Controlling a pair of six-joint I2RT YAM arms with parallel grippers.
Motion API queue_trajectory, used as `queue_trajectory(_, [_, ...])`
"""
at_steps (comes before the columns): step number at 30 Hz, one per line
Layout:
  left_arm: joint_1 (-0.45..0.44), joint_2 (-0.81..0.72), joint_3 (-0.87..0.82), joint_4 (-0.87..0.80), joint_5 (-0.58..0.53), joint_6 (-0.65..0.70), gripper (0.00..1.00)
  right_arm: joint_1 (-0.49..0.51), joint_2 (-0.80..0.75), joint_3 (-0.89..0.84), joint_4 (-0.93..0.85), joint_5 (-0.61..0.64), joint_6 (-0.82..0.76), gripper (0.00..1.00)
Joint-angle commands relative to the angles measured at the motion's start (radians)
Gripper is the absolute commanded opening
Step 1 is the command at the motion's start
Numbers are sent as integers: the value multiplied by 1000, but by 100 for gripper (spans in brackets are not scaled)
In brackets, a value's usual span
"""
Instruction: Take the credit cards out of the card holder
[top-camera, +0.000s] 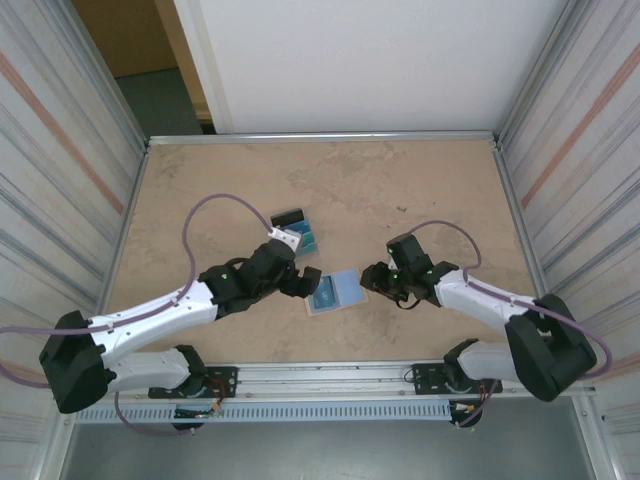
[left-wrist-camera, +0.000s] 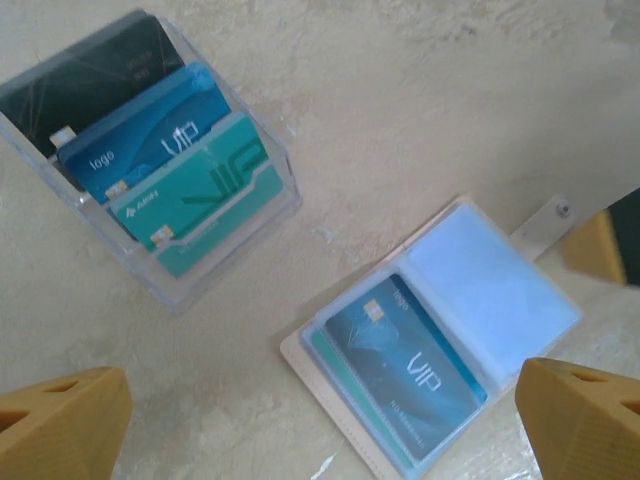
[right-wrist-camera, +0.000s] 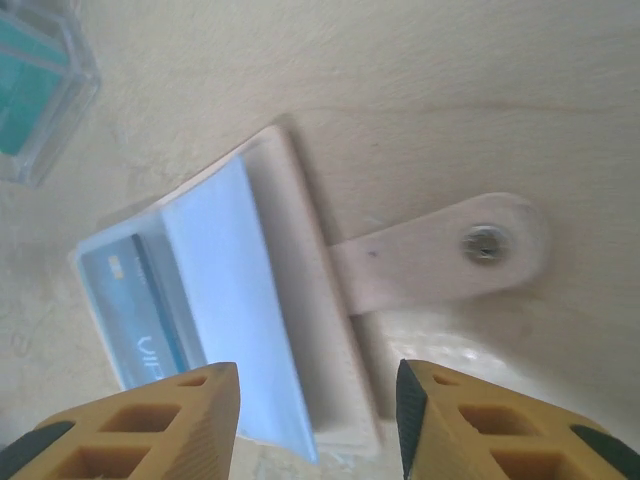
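**Card holder lies open between two spread grippers**

From above, the card holder (top-camera: 335, 292) lies flat on the mottled tan table (top-camera: 400, 180). It sits between the left gripper (top-camera: 300, 281) and the right gripper (top-camera: 373, 277), each just beside one of its edges.

The left wrist view adds detail. Its two blocky yellow fingers (left-wrist-camera: 62, 422) stand wide apart with nothing between them. Ahead of them the holder is open, showing two glossy light-blue sleeves, with a dark-blue card (left-wrist-camera: 405, 352) marked VIP in the nearer one. Farther ahead, off the left finger, a clear plastic stand (left-wrist-camera: 230, 255) carries three stepped cards: black, blue and teal.

The right wrist view brings the rounded tan tab (right-wrist-camera: 430, 258) close, with its one metal snap (right-wrist-camera: 485, 243), ahead of the right finger. That gripper's fingers (right-wrist-camera: 135, 425) are parted and clamp nothing, and the holder's tan rim lies at the gap.
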Motion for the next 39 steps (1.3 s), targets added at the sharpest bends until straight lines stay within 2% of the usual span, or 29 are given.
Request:
queue_trajectory(1, [-39,15,0,-41,-88,-65,99,-14,-117,-12,-149,130,-18,45])
queue_trajectory(6, [-65,24,-97,37,-75,-204,87,-15,-350,-12,-258,255,-31,46])
queue_trajectory(11, [-64,17,-192,150,-60,-287,75,-14,-515,-11,-234,230,-87,53])
queue_trajectory(15, [-32,41,-252,269,-6,-329,70,-8,-555,-11,-196,192,-111,55])
queue_trajectory(20, [30,107,-338,490,111,-391,67,13,-508,-3,-114,104,-136,55])
queue_trajectory(29, [43,235,-279,541,171,-332,66,114,-309,67,-71,140,-150,48])
queue_trajectory(39, [62,357,-241,628,239,-308,61,123,-161,90,-10,103,-105,50])
